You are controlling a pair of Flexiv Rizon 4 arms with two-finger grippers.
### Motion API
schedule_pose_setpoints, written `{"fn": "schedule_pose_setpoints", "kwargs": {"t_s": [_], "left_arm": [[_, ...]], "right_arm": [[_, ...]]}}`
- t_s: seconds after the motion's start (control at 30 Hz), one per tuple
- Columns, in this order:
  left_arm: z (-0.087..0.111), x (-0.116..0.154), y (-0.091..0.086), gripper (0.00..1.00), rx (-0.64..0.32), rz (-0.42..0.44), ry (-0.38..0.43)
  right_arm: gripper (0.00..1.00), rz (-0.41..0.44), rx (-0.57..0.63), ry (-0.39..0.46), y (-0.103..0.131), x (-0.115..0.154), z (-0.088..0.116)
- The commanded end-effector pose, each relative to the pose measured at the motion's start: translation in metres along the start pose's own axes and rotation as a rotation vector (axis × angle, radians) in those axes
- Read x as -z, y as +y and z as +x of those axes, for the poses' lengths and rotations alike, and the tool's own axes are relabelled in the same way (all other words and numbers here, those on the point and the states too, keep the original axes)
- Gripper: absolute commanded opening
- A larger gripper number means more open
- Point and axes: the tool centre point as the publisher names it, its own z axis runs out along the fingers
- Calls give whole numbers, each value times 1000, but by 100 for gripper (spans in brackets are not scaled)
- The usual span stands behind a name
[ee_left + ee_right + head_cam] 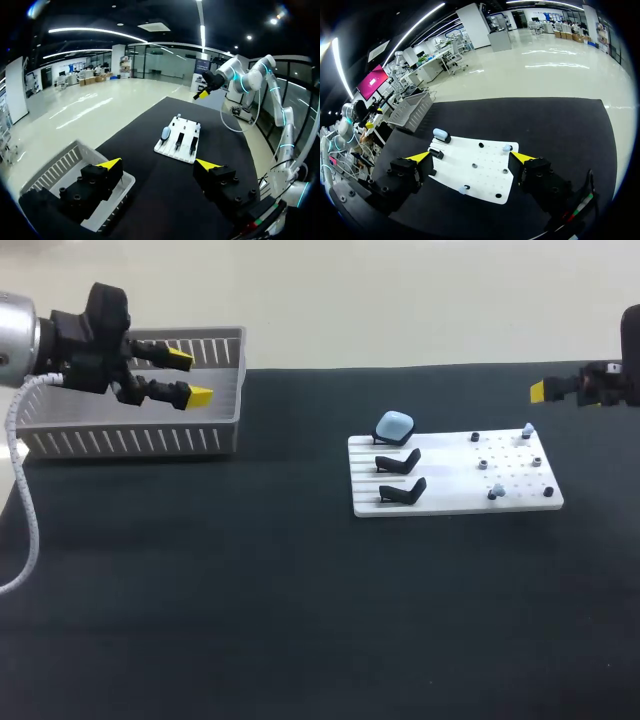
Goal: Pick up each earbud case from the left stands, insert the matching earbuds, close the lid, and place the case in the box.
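Pale blue case [393, 425] sits on the board [450, 496] near the worktop's far edge. Left pincer [186, 378], by the box [130, 440] at the far left corner, and right pincer [470, 156] gape empty. Best to grip the case squarely by its sides.

The surface [300, 620] is black and the board [447, 492] on it is white. The earbud case [393, 425] is pale blue, the stands [398, 462] black, the slatted box [130, 441] grey.

box [130, 443] rear left | board [450, 502] right of centre | case [393, 425] on board's rear-left corner | earbuds [527, 429] on its right half
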Motion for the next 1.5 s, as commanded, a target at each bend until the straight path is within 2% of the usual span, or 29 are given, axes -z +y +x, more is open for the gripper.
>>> {"fn": "schedule_pose_setpoints", "kwargs": {"t_s": [0.03,0.37,0.43,0.57,0.83,1.07,1.5], "left_arm": [[0,-4,7,100,-2,103,0],[0,-4,7,100,-2,103,0],[9,-13,7,100,24,106,-3],[9,-28,4,100,-42,127,-38],[5,-68,12,100,-118,260,-17],[7,-103,19,100,-143,306,9],[12,-134,10,100,-196,382,-2]], "right_arm": [[100,2,0,0,0,0,0],[100,2,0,0,0,0,0],[100,2,0,0,0,0,0],[100,2,0,0,0,0,0],[100,2,0,0,0,0,0],[100,2,0,0,0,0,0],[100,2,0,0,0,0,0]]}}
